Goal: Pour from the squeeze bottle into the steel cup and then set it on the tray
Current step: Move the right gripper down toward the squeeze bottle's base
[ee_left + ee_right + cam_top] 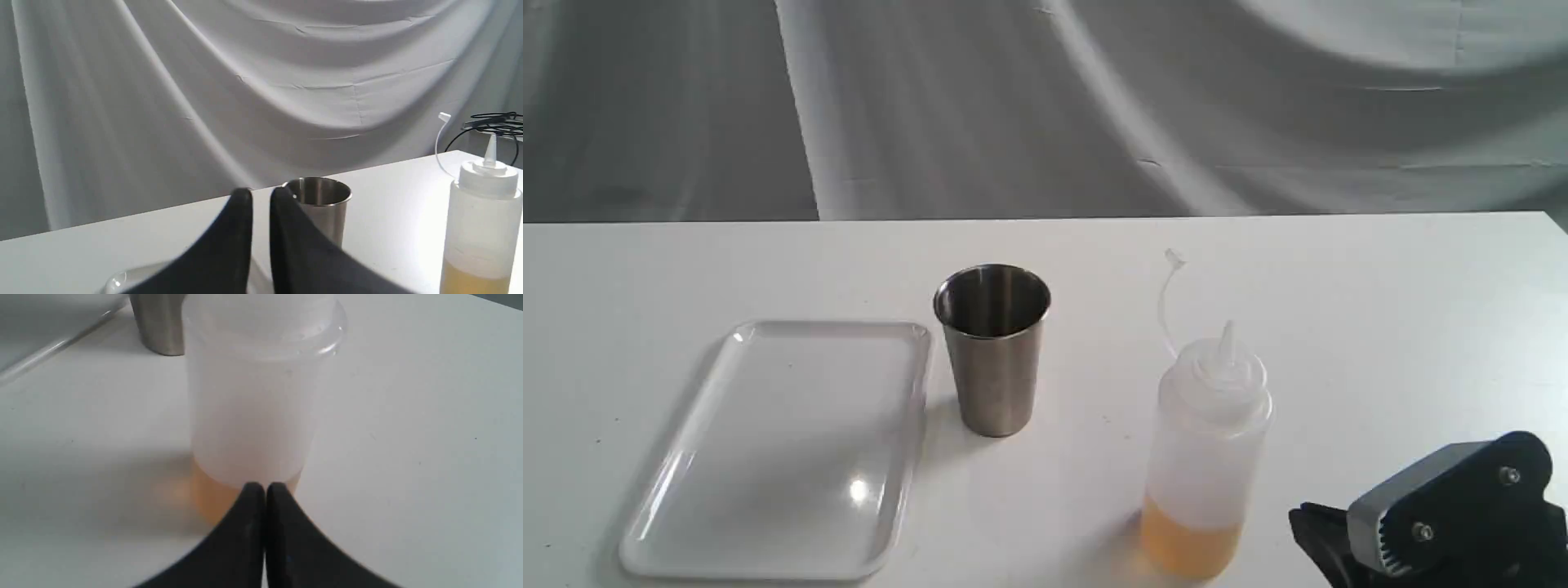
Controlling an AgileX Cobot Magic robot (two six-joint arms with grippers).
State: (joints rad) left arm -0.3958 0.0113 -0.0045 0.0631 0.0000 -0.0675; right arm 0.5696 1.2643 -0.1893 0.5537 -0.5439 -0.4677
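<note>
The squeeze bottle stands upright on the white table with amber liquid in its bottom part; its cap strap curls up beside the nozzle. The steel cup stands upright to its left, and the white tray lies bare left of the cup. My right gripper sits low just right of the bottle, apart from it; in the right wrist view its fingers are pressed together right in front of the bottle. My left gripper is open, the cup behind it.
A grey draped cloth hangs behind the table's far edge. Black cables lie past the table's end beyond the bottle. A tray corner shows under the left gripper. Cup base and tray rim lie beyond the bottle.
</note>
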